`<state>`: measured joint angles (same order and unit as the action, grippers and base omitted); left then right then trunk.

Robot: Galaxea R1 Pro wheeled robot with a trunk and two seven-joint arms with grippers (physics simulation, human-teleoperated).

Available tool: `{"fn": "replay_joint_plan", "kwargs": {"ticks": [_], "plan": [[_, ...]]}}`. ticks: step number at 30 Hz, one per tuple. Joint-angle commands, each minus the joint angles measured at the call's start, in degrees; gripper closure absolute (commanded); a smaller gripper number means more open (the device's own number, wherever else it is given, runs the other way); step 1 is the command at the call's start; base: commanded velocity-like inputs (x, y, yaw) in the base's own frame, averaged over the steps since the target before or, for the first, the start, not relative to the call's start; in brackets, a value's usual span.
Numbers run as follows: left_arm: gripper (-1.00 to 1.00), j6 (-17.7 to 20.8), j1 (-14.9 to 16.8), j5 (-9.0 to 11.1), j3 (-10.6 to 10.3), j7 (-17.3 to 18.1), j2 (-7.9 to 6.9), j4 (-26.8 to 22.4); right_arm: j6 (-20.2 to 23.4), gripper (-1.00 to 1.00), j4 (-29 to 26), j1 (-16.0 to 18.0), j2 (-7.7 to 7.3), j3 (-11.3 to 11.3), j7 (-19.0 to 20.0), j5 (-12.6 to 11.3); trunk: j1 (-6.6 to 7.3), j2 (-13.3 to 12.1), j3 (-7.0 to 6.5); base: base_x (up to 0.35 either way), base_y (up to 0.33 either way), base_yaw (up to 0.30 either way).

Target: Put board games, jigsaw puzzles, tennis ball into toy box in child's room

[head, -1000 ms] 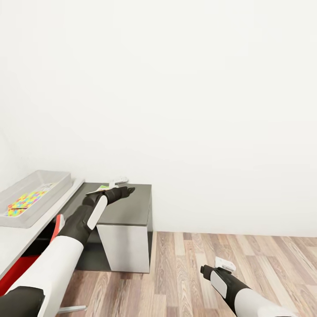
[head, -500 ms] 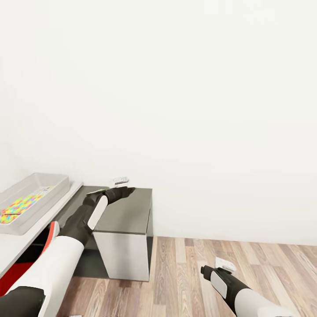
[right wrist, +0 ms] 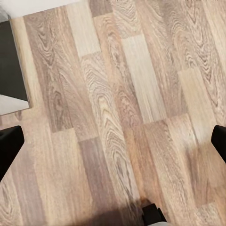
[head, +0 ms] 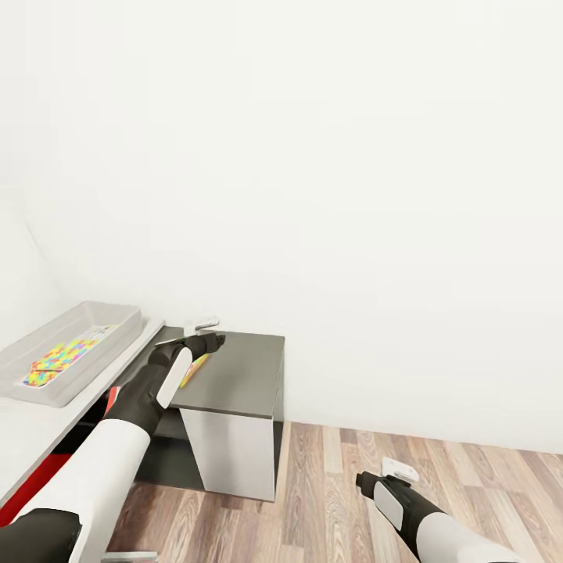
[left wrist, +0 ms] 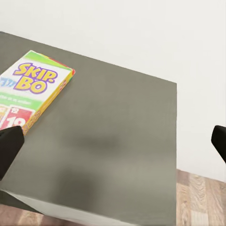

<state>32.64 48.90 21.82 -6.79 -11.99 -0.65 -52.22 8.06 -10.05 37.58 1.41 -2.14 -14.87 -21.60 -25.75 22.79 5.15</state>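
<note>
- Table (head: pixel 31 426) along the room's left side, its dark side unit (head: pixel 234 375) against the wall.
- Toy box (head: pixel 94 328) on the pale top, a jigsaw puzzle (head: pixel 66 358) inside.
- Left gripper (left wrist: pixel 113 141), fingers spread wide, above the unit.
- Right gripper (right wrist: pixel 113 141), also apart, over the floor (right wrist: pixel 117 113).
- Board game (left wrist: pixel 33 89) flat on the unit, beside the left fingertip (left wrist: pixel 9 146).

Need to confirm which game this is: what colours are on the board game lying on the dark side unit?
Yellow-green with red, purple lettering; clearest in the left wrist view: board game.

Matt dark grey desk (left wrist: pixel 117 141) top, smooth. Glossy printed card game box (left wrist: pixel 33 89). Floor (right wrist: pixel 122 117) wood-grain planks, satin sheen. Tray (head: pixel 94 328) smooth pale grey plastic. Wall (head: pixel 352 195) plain matt white.
</note>
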Motion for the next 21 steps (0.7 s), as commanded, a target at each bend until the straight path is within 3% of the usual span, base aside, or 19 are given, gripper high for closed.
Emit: {"fn": "replay_joint_plan", "kwargs": {"ticks": [1, 5, 12, 21], "plan": [[-1.0, 0.2, 0.1, 0.6, -0.2, -0.8, -0.06, -0.1, 0.4, -1.0, -0.1, 0.0, 0.0, -0.2, -0.3, -0.2, -0.04, 0.1, 0.13, 0.007, 0.0, 0.01], [-1.0, 0.1, 0.1, 0.6, -0.3, -1.6, -0.05, 0.3, 0.4, -1.0, -0.1, 0.0, 0.0, -0.2, -0.3, -0.2, -0.04, 0.1, 0.13, 0.11, 0.0, 0.004], [-1.0, 0.1, 0.1, 0.6, -2.6, -2.1, -0.05, 0.5, 0.5, -1.0, -0.1, 0.0, -0.08, -0.2, -0.3, -0.2, -0.04, 0.1, 0.24, 0.237, 0.0, 0.033], [-1.0, 0.1, 0.1, 0.6, -3.3, -2.2, -0.05, 0.5, 0.5, -1.0, -0.1, 0.0, -0.04, -0.2, -0.3, -0.2, -0.04, 0.1, 0.68, 0.039, 0.0, 0.104]]}}
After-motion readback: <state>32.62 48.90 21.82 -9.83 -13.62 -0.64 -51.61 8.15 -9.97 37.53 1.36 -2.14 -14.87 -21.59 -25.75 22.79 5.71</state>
